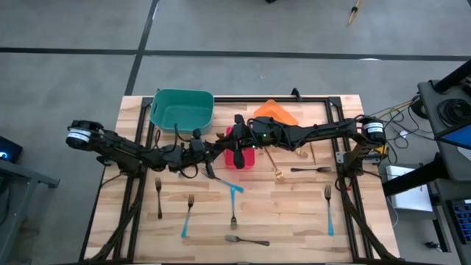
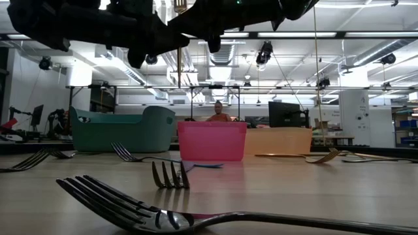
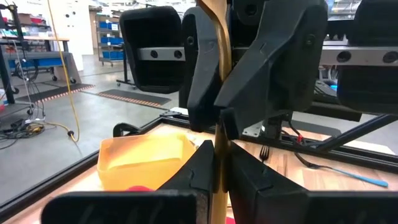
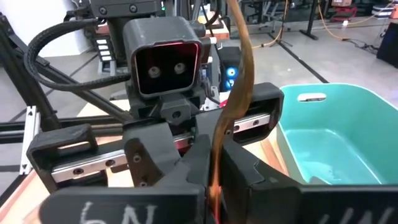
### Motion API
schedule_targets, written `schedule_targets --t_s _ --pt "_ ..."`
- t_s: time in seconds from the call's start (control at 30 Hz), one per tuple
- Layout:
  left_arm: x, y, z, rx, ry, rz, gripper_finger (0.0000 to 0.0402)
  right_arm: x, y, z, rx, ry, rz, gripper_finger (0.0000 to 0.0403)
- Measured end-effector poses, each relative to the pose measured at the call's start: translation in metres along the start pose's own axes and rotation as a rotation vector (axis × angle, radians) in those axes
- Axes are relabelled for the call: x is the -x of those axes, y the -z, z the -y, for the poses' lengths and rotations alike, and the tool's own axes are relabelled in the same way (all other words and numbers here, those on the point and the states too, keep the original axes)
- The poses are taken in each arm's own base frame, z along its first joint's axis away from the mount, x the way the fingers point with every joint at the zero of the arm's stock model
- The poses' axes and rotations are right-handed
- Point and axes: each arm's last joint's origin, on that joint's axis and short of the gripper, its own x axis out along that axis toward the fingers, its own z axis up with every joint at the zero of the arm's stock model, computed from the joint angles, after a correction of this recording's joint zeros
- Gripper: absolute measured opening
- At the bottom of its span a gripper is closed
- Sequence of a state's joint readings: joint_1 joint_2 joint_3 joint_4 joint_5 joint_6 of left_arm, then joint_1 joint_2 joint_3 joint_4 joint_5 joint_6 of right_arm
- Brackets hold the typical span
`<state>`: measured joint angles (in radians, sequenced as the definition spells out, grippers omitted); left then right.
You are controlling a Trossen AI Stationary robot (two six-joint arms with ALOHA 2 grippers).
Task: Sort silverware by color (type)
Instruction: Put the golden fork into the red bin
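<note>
Count, overhead view:
- bins: 3, namely teal bin (image 1: 182, 110), red bin (image 1: 246, 160) and orange bin (image 1: 276, 112), upper centre.
- forks flat on the worktop (image 1: 294, 221): 10.
  - blue-handled forks: 4 (image 1: 190, 215) (image 1: 234, 188) (image 1: 329, 211).
  - gold forks: 3 (image 1: 158, 197) (image 1: 274, 165) (image 1: 304, 153); the last is partly under an arm, so shaky.
  - silver or dark forks: 3 (image 1: 233, 210) (image 1: 246, 239) (image 1: 310, 170).
- airborne gold fork (image 3: 217, 93): 1, pinched by both hands.
- hands: 2, left hand (image 3: 219, 168) and right hand (image 4: 214, 168).

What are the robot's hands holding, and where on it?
Both grippers, left and right, are shut on one gold fork, along its handle.
</note>
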<state>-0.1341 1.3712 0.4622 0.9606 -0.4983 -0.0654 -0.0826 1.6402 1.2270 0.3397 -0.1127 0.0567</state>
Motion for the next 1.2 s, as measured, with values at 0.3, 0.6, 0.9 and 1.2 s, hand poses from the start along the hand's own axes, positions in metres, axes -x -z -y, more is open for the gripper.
schedule_targets --t_s 0.3,0.6,0.9,1.2 --pt "0.0 0.0 0.0 0.007 0.017 -0.002 0.0062 0.0 0.0 0.003 -0.06 0.011 -0.033 0.0012" --pt "0.011 -0.01 -0.005 -0.117 0.017 -0.076 0.0134 0.005 -0.014 0.024 -0.142 0.084 -0.206 0.0012" --pt "0.037 -0.029 -0.018 -0.332 0.022 -0.163 0.0149 0.024 -0.031 0.048 -0.291 0.142 -0.453 0.0012" --pt "0.06 -0.043 -0.024 -0.404 0.228 -0.158 0.0132 0.031 -0.014 0.072 -0.704 -0.01 -0.578 0.0012"
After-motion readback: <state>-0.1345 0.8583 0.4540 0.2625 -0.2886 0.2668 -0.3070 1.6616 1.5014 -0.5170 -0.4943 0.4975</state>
